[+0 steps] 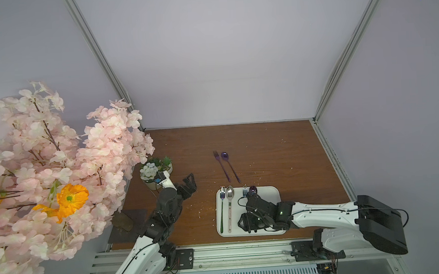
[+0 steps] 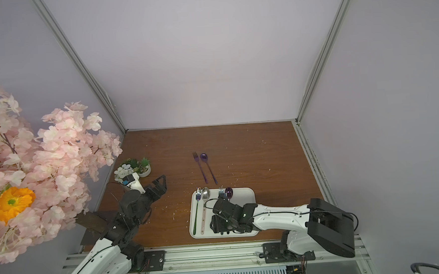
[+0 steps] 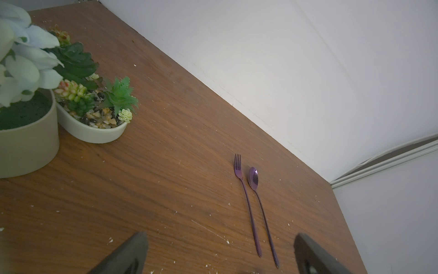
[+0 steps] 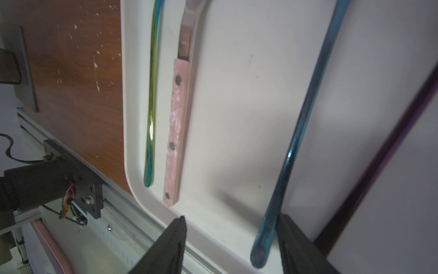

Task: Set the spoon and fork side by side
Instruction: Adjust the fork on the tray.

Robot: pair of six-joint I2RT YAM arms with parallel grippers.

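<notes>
My right claw [image 4: 232, 217] sits nearest in its wrist view, fingers apart and clamped on nothing, low over the near edge of the white tray [image 4: 237, 106]. The handle end of the blue fork [image 4: 309, 95] lies flat between the fingers, close against one of them. The dark purple spoon [image 4: 388, 150] runs just outside that same finger. In both top views their heads sit close together at the tray's far edge, so I judge this pair nearly set, though the handles look not quite parallel. Along the tray's left edge the green fork [image 4: 152, 95] and the pink-handled spoon [image 4: 176, 132] lie close and parallel, which I'd call done. Beyond the tray's far left corner, on the bare table [image 1: 279, 152], the violet fork [image 3: 238, 167] and violet spoon [image 3: 253, 177] also lie side by side, heads toward the far edge. My left claw [image 3: 220, 237] hangs open and empty over the table's left side, near the planters [image 3: 94, 132]. The blue fork is long, thin and glossy, with a rounded handle tip; the spoon's bowl is dark and shiny.
</notes>
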